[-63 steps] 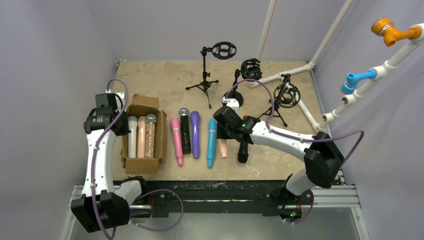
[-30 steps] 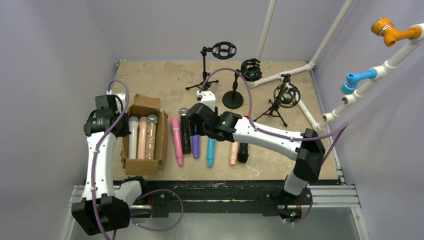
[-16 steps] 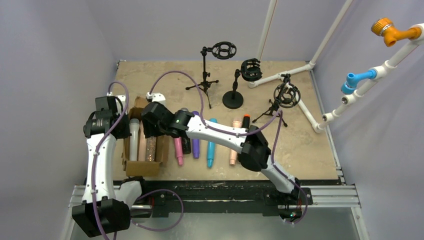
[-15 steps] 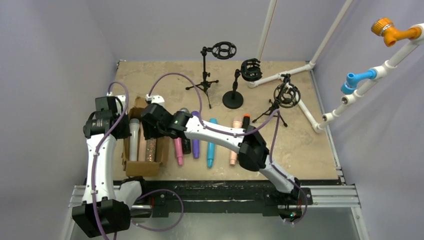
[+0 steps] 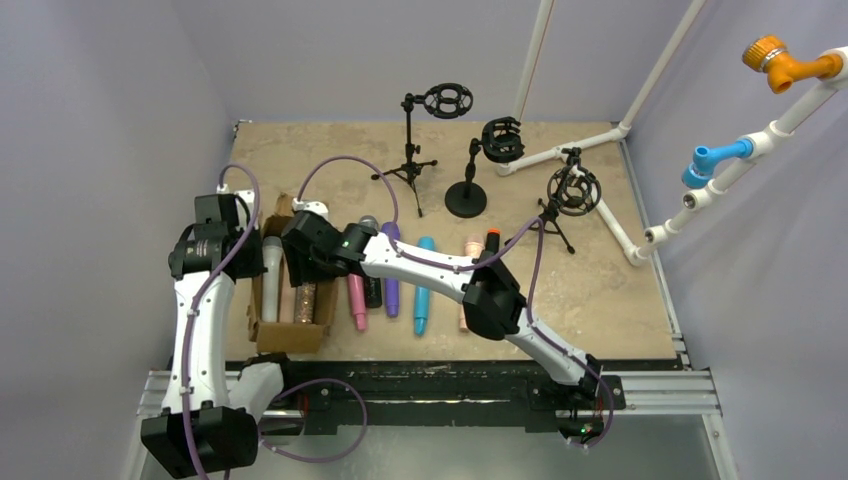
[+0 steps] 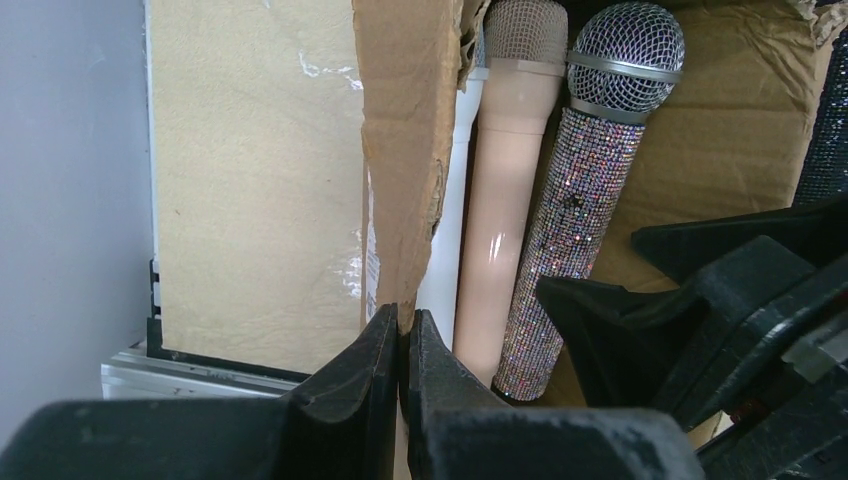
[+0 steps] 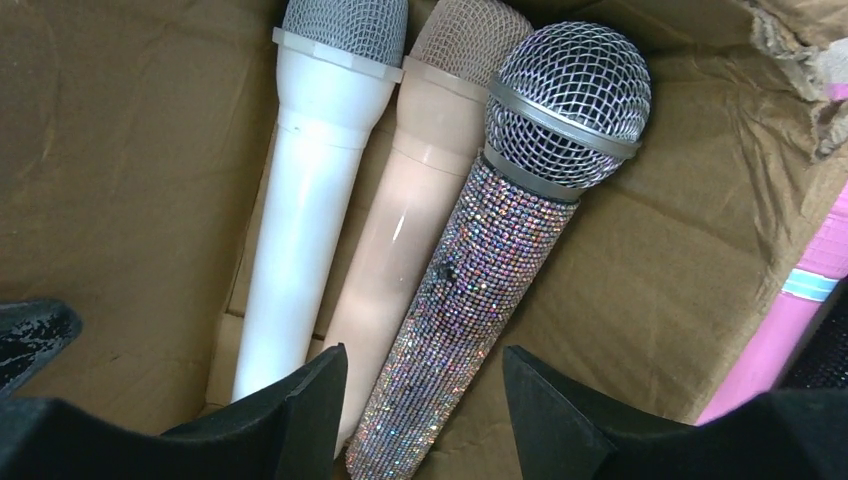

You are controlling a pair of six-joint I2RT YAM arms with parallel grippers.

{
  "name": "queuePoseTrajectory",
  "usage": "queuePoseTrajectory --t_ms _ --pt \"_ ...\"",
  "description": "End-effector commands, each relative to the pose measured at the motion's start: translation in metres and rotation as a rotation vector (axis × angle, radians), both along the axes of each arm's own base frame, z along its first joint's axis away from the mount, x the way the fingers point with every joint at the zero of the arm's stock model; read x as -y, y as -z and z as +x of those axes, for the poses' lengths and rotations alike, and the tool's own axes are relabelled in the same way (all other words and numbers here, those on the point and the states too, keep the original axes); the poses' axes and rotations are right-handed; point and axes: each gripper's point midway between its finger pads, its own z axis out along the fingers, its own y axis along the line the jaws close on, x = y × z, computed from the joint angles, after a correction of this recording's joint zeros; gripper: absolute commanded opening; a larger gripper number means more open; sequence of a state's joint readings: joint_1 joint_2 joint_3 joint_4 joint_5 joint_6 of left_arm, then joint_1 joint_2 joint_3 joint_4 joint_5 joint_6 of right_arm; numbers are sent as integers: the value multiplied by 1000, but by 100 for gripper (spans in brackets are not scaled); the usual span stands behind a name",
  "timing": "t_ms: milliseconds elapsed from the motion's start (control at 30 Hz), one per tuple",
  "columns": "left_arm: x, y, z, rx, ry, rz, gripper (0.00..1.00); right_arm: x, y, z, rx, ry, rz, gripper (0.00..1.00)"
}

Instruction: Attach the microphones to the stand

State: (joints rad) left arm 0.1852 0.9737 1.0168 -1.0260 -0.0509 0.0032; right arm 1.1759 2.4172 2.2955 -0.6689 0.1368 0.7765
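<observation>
— Jaws of the right gripper (image 7: 425,400) stand wide apart, just above the glitter microphone (image 7: 500,250); those of the left gripper (image 6: 402,320) are pinched tight on the left wall of the cardboard box (image 5: 285,338).
— Where do the microphones lie?
— 3 in the box, heads to the far end: a white one (image 7: 300,200), a peach one (image 7: 400,230) and the glitter one. More lie in a row on the table (image 5: 600,290) to the right of the box, and 3 stands (image 5: 409,140) wait at the far side, all bare.
— How would the glitter one handle?
— Stiff and probably light. The rough glitter barrel should give good grip. The mesh head could dent, so take it across the barrel, below the silver ring. It touches the peach one, so 1 finger has little room on that side.
— Anything you cannot make out?
— The tail ends of the white and peach ones sit behind the fingers (image 7: 290,420). From above, the right arm covers part of the row, so I cannot count it.
</observation>
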Motion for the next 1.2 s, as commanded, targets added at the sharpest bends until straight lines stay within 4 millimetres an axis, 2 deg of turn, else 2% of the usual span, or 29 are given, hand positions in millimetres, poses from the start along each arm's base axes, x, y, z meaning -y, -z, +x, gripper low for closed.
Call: queuePoseTrajectory --t_ms 0,100,233,433,567,700,900,967,1033,1167 --pt "11 -36 17 157 8 -29 0 11 22 3 -21 28 -63 64" --pt "16 -39 17 171 30 -36 0 10 31 8 -12 49 -82 66" --pt "21 -38 15 163 67 -52 0 3 31 16 9 74 -50 66" --pt "24 -32 15 152 93 -59 0 -11 12 29 57 123 71 59" --pt "25 -32 15 149 96 -65 0 -17 -1 33 87 130 128 49" --pt "22 -30 15 147 110 -40 0 -15 -25 33 111 131 193 35" --pt "14 -32 18 158 100 5 0 -12 -49 29 115 109 269 20" --pt "5 -32 18 154 71 47 0 -14 -59 26 118 90 295 15" --pt "-1 -33 18 149 56 74 0 -16 -72 24 126 71 322 11" --pt "-15 -34 18 142 14 140 0 -10 -111 21 161 40 375 6"
